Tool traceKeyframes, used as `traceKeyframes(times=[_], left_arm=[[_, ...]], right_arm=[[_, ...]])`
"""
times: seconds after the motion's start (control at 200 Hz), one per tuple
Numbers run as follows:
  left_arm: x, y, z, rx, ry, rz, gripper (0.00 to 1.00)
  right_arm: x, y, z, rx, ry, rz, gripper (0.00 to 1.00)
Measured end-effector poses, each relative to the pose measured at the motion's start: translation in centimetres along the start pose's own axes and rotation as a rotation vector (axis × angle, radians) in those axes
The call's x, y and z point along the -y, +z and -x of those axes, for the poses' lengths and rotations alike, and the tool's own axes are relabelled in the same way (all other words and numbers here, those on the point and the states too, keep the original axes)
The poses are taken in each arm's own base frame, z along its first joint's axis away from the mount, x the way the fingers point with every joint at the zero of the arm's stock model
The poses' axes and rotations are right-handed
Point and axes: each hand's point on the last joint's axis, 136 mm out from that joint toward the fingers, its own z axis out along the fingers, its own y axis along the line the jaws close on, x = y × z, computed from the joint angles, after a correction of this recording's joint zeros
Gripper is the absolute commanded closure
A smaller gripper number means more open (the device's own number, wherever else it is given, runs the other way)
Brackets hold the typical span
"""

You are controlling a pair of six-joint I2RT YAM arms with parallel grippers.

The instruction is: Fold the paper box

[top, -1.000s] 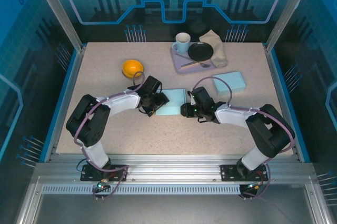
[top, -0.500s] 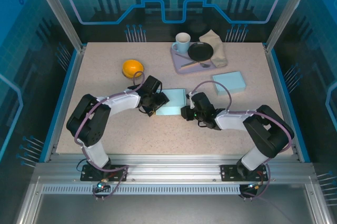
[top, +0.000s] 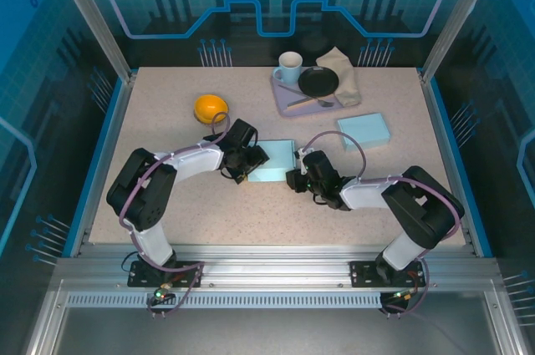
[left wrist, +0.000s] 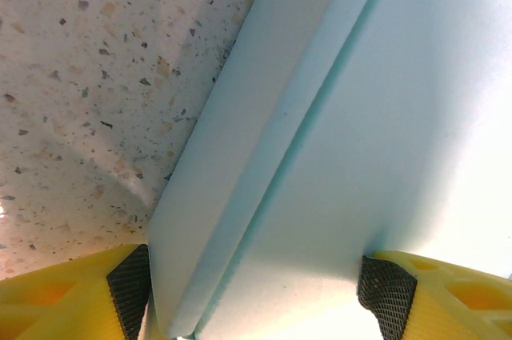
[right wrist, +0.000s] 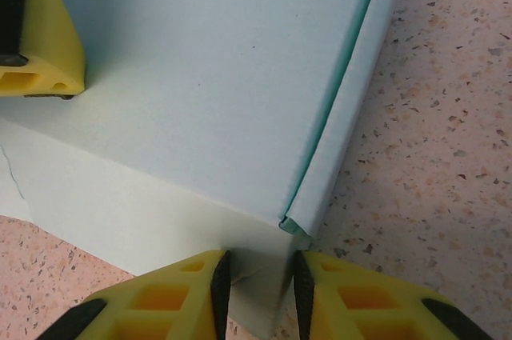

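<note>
a speckled beige table point(top: 167, 129) sits inside a blue-lit cell with an aluminium frame. the paper box point(top: 277, 157), pale blue, lies flat at the middle of the overhead view, between the two arms. it is well apart from the orange bowl point(top: 211, 108) at upper left and the tray point(top: 284, 104) at upper centre.

the left gripper point(left wrist: 256, 296) straddles the box's left edge with its jaws spread wide. both pads point(left wrist: 387, 298) touch the box, one on the side wall and one on the lid, in a broad bracing hold. the right gripper point(right wrist: 256, 280) is slightly open at the box's corner, low in its wrist view.

the box looks like light, thin card. it is probably stiff along its creases, easily dented across a face, and likely to slide on the smooth top. it is best taken by edges and flaps close to a fold line, with the other arm pinning it.
</note>
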Motion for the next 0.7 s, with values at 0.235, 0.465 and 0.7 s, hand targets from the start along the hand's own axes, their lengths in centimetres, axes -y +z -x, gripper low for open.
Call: traceKeyframes(times=[0.235,0.465,0.7], left_arm=[[0.1,0.0,0.1,-0.001,-0.002,-0.005,0.25],[0.4,0.2,0.1,-0.001,0.0,-0.018,0.25],[0.4,0.2,0.1,-0.002,0.0,-0.02,0.25]], right_arm=[[-0.3,-0.4,-1.0,-0.073,0.063,0.02,0.65],[-1.0,-1.7,-0.8,-0.135,0.133,0.036,0.64],[-1.3,-2.5,-0.1,-0.182,0.176,0.028,0.68]])
